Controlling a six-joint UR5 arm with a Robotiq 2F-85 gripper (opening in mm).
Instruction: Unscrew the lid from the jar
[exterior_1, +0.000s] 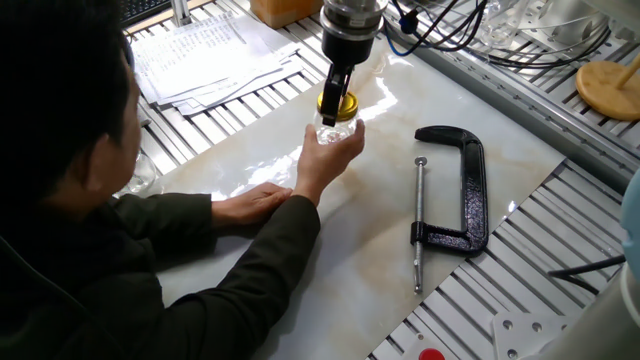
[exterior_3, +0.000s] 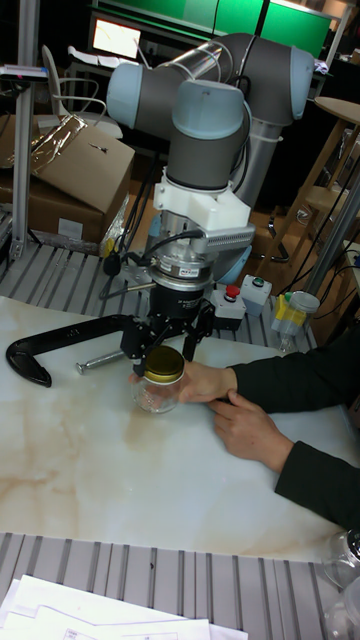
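Note:
The yellow-gold lid (exterior_1: 346, 103) (exterior_3: 165, 367) sits on the mouth of the small clear glass jar (exterior_1: 331, 131) (exterior_3: 156, 397). A person's right hand (exterior_1: 322, 168) (exterior_3: 205, 382) cups the jar from behind and holds it above the marble tabletop. My gripper (exterior_1: 336, 100) (exterior_3: 164, 358) comes straight down over the jar, its two dark fingers (exterior_3: 134, 355) flanking the lid and shut on its rim. In the fixed view one finger hides the middle of the lid.
A black C-clamp (exterior_1: 465, 190) (exterior_3: 58, 342) lies to the right of the jar. The person's other hand (exterior_1: 250, 205) rests flat on the marble. Papers (exterior_1: 210, 55) lie at the back left, and a tan wooden disc (exterior_1: 607, 88) at the far right.

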